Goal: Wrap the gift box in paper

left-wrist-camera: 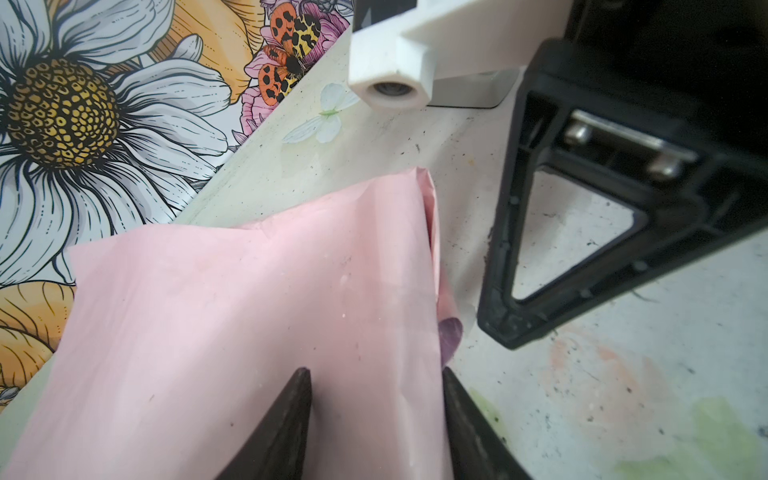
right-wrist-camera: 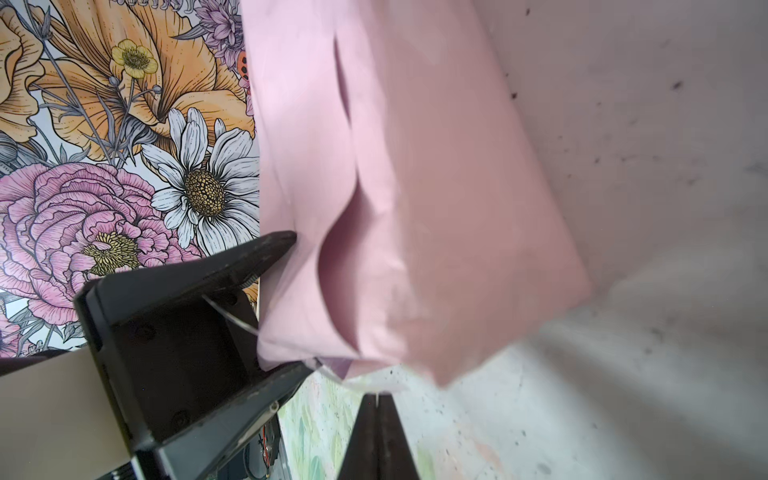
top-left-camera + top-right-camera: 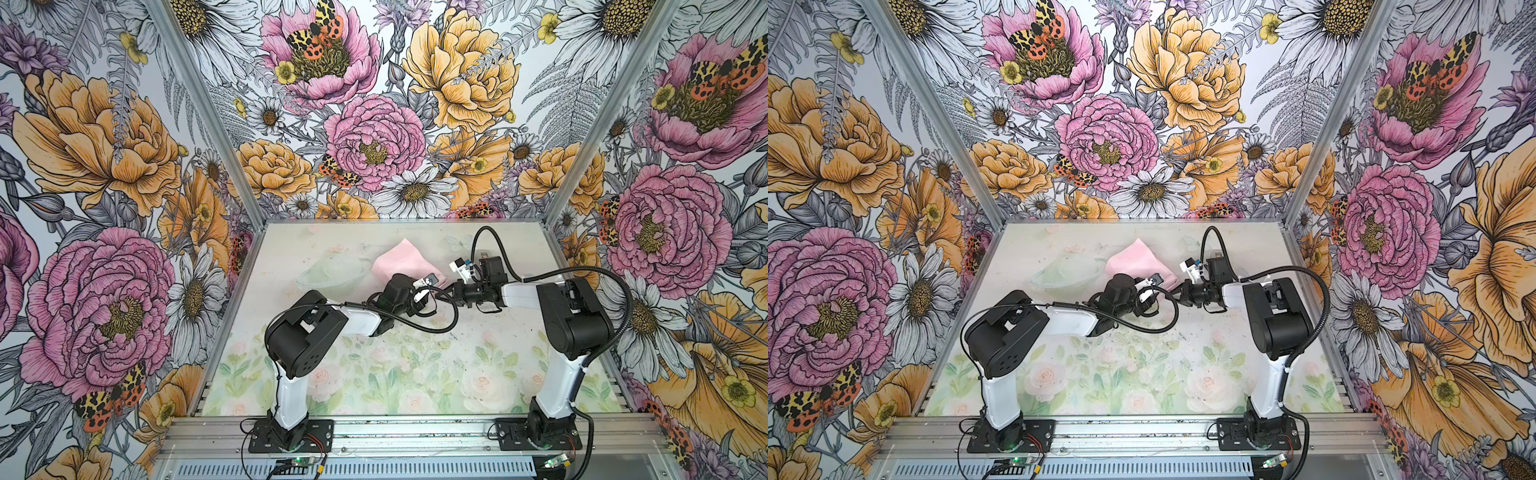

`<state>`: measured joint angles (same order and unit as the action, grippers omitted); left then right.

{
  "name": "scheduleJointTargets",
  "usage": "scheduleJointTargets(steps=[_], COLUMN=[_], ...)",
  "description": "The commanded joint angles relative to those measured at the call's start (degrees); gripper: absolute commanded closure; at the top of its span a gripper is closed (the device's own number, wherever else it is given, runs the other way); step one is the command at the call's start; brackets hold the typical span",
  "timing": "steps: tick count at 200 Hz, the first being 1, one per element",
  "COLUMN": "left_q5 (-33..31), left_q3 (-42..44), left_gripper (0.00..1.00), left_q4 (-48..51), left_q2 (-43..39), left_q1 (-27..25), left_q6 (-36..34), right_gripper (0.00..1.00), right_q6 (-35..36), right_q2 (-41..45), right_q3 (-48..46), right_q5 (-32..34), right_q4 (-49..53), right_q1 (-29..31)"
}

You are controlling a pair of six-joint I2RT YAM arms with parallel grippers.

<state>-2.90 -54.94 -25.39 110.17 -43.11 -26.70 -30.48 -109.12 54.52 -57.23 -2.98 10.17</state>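
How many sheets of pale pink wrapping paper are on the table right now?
1: the creased pale pink paper sheet, folded into a bundle at the far middle of the floral table, with the left gripper clamped on it. More could be hidden beneath it.

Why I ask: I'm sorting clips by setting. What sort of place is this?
Probably a robot test booth, not a home: a left arm and right arm bolted to an aluminium rail, and metal-framed floral wall panels closing in a printed table, where the arms work on pink paper.
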Motion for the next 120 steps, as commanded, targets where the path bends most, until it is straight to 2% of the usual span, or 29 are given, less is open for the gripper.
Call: scheduleJointTargets(steps=[1,120], left_q5=[3.48,3.42], left_q3=[2.55,2.46], left_gripper=[0.52,0.52], left_q4=[10.37,10.36], left_q2=[4.33,4.44], left_q1=[0.00,-0.09], left_q6=[2.32,2.35], right_gripper=[1.00,1.00], right_q6=[-1.10,-2.95], right_q2=[0.45,-1.52], right_q3=[-0.20,0.07], right_q5=[0.34,2.19], right_q4=[-2.53,-3.48], right_q1=[0.45,1.53])
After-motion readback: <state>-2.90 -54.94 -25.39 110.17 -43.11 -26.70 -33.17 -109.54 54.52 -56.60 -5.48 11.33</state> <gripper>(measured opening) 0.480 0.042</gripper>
